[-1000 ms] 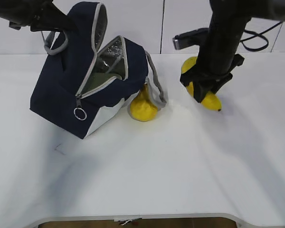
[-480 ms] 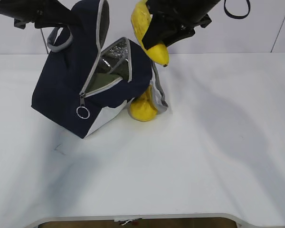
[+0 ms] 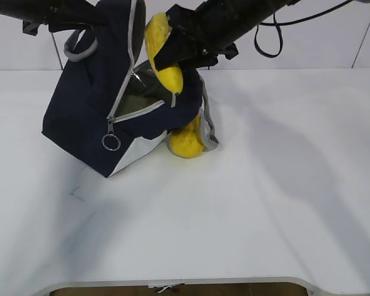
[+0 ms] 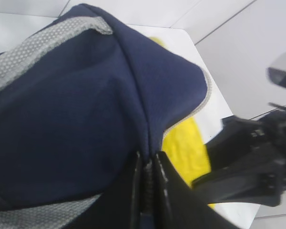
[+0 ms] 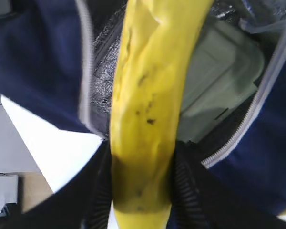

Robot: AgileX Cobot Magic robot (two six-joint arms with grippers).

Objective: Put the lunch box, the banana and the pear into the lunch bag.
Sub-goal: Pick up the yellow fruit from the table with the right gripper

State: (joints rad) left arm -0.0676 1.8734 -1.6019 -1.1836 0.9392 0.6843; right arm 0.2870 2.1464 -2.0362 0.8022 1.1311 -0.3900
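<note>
Right gripper [image 5: 142,183] pinched the banana [image 5: 148,105] over the open bag [image 3: 92,105]; its wrist camera and the high view showed the lunch box [image 5: 219,95] inside. Left gripper [image 4: 148,191] was clamped on bag fabric.

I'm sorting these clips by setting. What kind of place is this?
Probably a lab or test bench, not a home kitchen: a bare white table, plain white panelled walls behind it, and only a bag, banana and pear set out.
</note>
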